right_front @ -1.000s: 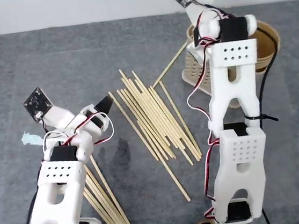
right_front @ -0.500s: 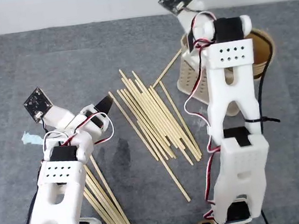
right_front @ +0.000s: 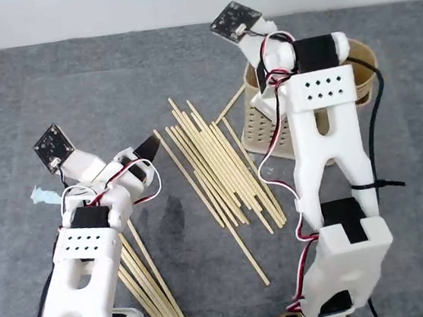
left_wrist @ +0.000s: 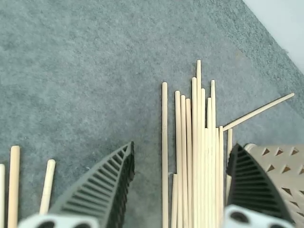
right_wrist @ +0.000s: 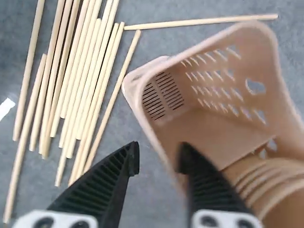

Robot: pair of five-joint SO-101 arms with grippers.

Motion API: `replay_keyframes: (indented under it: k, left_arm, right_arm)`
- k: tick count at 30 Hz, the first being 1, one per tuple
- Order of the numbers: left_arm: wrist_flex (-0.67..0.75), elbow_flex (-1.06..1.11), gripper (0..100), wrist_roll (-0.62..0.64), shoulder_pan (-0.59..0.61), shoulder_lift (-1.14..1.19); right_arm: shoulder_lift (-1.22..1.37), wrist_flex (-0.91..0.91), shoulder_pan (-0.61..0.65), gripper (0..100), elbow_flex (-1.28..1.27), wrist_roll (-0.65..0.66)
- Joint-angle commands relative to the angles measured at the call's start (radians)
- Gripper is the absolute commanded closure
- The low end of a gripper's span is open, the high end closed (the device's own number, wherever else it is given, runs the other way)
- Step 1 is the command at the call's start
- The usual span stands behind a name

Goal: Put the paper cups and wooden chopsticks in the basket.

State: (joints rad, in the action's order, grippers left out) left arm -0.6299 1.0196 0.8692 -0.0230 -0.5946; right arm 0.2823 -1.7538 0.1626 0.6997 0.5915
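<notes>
Beige plastic with slotted walls, the basket (right_front: 257,126) sits tilted at the far right of the grey mat (right_front: 73,82), with brown paper cups (right_front: 365,61) stacked inside it. From the right wrist camera, the basket (right_wrist: 213,95) shows its open mouth, and the ribbed rims of the paper cups (right_wrist: 266,190) stand up at its top. The right gripper (right_wrist: 157,152) is opening at the basket's wall, one black finger outside the rim and the other inside. The right arm (right_front: 325,153) stretches over the basket from the near edge of the table.

The wooden chopsticks (right_front: 220,169) lie loose on the mat in a long slanting heap just beside the basket. One single chopstick (right_front: 230,106) lies apart from the heap at an angle, its far end running up towards the basket's corner. A second bundle of chopsticks (right_front: 149,280) lies partly under the left arm (right_front: 91,241), near the table's front edge.

The left gripper (left_wrist: 183,147) hangs above the mat with its jaws spread wide, gripping nothing. From its wrist camera, the ends of the wooden chopsticks (left_wrist: 199,142) show between its two fingers, and a corner of the basket (left_wrist: 280,161) shows past one of them. A pale scrap (right_front: 42,197) lies on the mat beside the left arm.
</notes>
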Motion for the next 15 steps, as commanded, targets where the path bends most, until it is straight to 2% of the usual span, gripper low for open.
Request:
replay_keyframes:
  k: [1, 11, 15]
  left_arm:
    - [0.02, -0.025, 70, -0.009, 0.006, -0.026]
    - [0.02, -0.025, 70, -0.009, 0.006, -0.026]
    - [0.02, -0.025, 70, -0.009, 0.008, -0.026]
  right_arm:
    - [-0.077, -0.041, 0.036, 67.2, 0.008, -0.06]
    - [-0.295, -0.039, 0.229, 65.6, 0.008, -0.074]
    - [-0.384, -0.041, 0.263, 66.4, 0.002, -0.087]
